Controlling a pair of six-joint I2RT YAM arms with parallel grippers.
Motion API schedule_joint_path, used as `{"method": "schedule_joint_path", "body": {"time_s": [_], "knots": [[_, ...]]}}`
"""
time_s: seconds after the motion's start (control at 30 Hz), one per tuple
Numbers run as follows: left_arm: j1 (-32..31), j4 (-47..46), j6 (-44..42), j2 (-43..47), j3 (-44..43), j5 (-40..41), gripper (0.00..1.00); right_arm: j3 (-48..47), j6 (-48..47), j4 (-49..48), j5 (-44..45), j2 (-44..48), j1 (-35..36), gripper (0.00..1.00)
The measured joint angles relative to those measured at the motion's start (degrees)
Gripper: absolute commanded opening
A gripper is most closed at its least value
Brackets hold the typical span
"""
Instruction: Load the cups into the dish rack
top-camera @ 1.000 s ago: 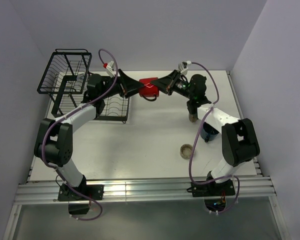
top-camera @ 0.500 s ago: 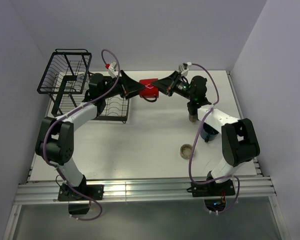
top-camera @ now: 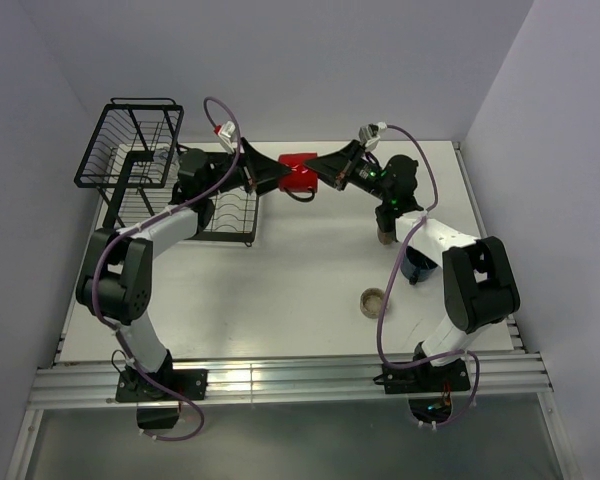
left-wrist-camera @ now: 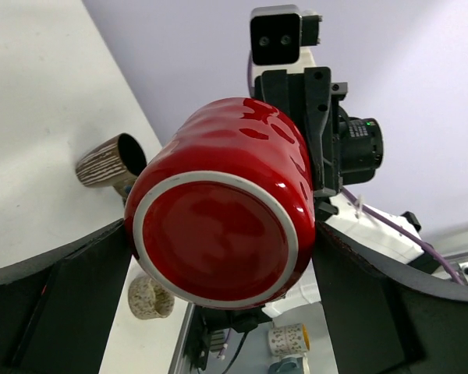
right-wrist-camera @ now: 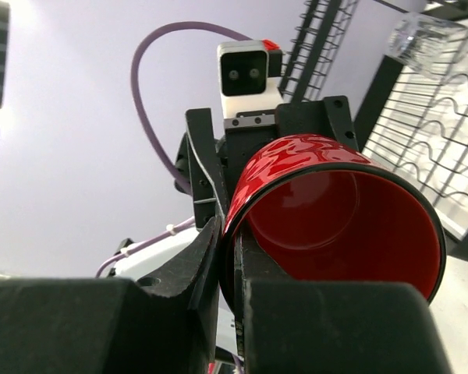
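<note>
1. The right jaws are nearly closed. They pinch the rim of the red mug [top-camera: 300,172], with one finger inside the mug and one outside.
2. The left jaws are wide apart. The bottom of the red mug sits between them, but I cannot tell if they touch it.
3. The red mug lies on its side, up in the air over the far part of the tabletop [top-camera: 280,290]. It is just right of the dish rack [top-camera: 130,150].
4. The left arm [top-camera: 165,228] reaches in over the rack's flat tray. The right arm [top-camera: 430,232] reaches in from the other side. Their tips meet at the mug.
5. A clear glass [right-wrist-camera: 417,35] is in the dish rack.
6. A tan cup [top-camera: 384,237] and a dark blue mug [top-camera: 417,266] sit on the tabletop by the right arm. A low beige cup [top-camera: 373,300] sits closer to the front.
</note>
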State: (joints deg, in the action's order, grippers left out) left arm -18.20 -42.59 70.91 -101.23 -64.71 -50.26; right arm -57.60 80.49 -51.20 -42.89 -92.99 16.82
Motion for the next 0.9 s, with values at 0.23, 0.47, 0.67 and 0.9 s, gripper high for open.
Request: {"method": "schedule_joint_path", "body": {"time_s": [0.23,0.47,0.67,0.9], "knots": [[-0.81,-4.37,2.56,0.0,0.0,-0.52,0.99,0.02,3.17,-4.48,-1.22,-0.17,-0.02,0.0],[-1.7,-6.71,4.61,-0.04,0.0,-0.96,0.99,0.02,4.26,-7.02,-2.58,-0.24,-0.13,0.0],[-2.05,-7.28,5.27,-0.04,0.0,-0.98,0.94,0.04,4.28,-8.07,-3.06,-0.24,-0.22,0.0],[-2.23,-7.61,5.55,-0.42,-0.02,-1.16,0.57,0.72,4.26,-8.76,-3.06,-0.26,-0.37,0.0]]}}
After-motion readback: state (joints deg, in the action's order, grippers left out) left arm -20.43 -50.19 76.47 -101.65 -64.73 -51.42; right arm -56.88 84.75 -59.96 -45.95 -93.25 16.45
